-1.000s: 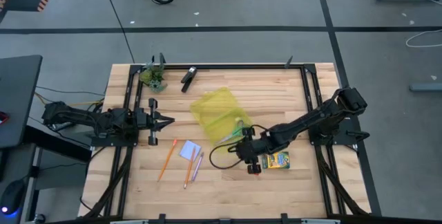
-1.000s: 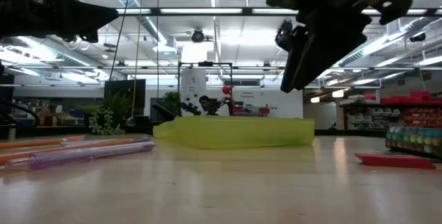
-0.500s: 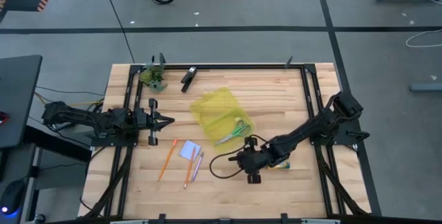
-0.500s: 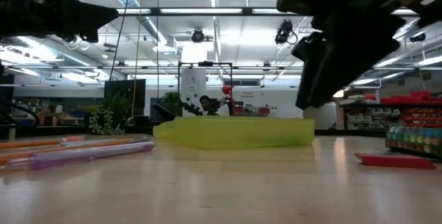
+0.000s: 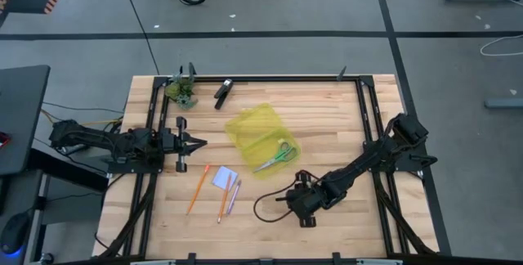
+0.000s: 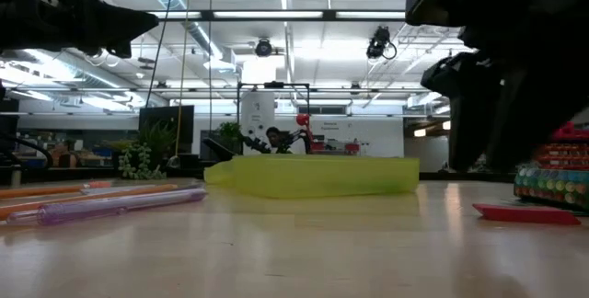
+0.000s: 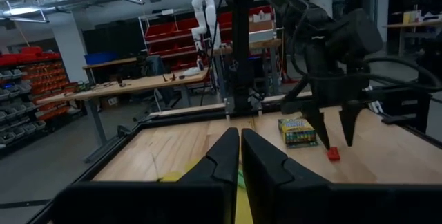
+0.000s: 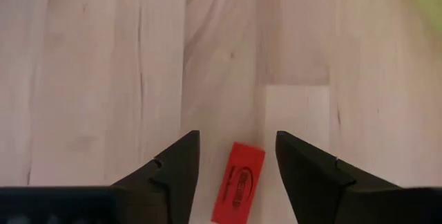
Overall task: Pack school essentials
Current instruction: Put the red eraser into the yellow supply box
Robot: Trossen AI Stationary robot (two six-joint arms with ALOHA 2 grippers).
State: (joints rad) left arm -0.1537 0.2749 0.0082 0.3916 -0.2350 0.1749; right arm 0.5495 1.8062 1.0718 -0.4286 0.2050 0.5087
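Observation:
A small red eraser (image 8: 238,182) lies flat on the wooden table near its front edge. My right gripper (image 8: 237,135) hangs open just above it, slanting down, one finger on either side and neither touching. The crayon box (image 7: 298,131) lies close beside the eraser; in the high view my right arm covers it. The green-handled scissors (image 5: 278,154) rest on the yellow case (image 5: 255,134). Orange and pink pencils (image 5: 198,188) and the note pad (image 5: 225,177) lie at the near left. My left gripper (image 5: 198,142) waits shut at the left, pointing level.
A black clip-like object (image 5: 223,92) and a small plant (image 5: 181,92) sit at the far left. A black frame rail (image 5: 270,79) runs around the table. Bare wood lies between the case and the right rail.
My right gripper has swung toward the table's near edge and sunk lower, from beside the scissors to above the eraser, rolling a little about its own line. My right arm now covers the crayon box in the high view.

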